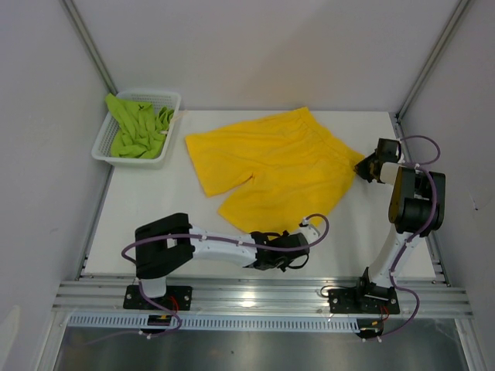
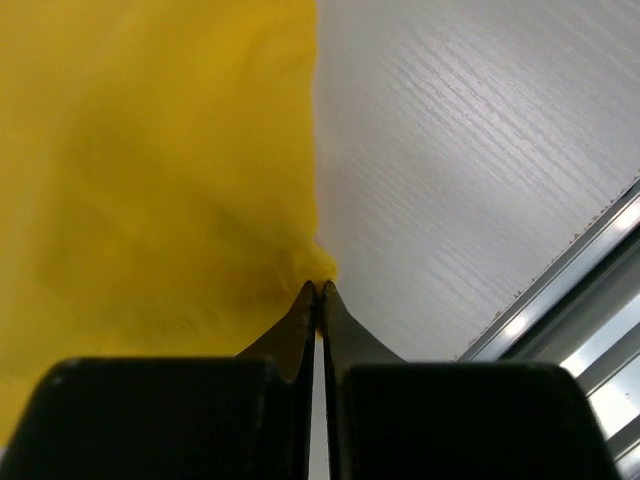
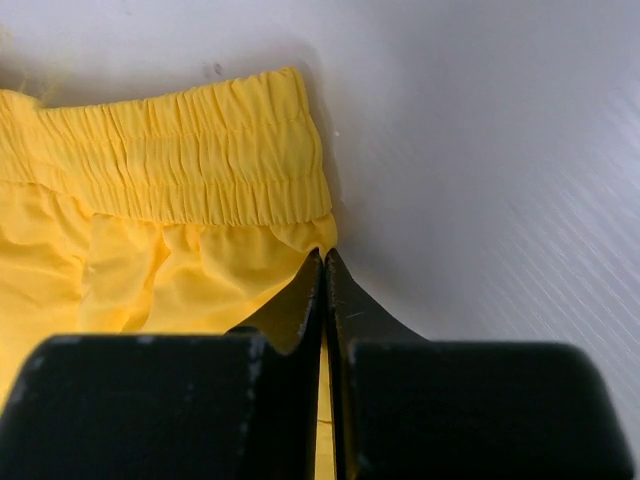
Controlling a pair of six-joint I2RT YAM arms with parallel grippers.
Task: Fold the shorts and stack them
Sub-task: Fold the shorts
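The bright yellow fabric shorts lie spread flat on the white tabletop, nearer to its right edge. The left fingers are clenched on a leg hem corner by the near edge. The right fingers pinch the fabric just under the elastic waistband. The lime green fabric shorts lie crumpled in the white plastic mesh basket at the far left corner.

Both wrist views crop the yellow shorts.

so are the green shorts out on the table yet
No, the green shorts sit bunched inside the white basket at the far left.
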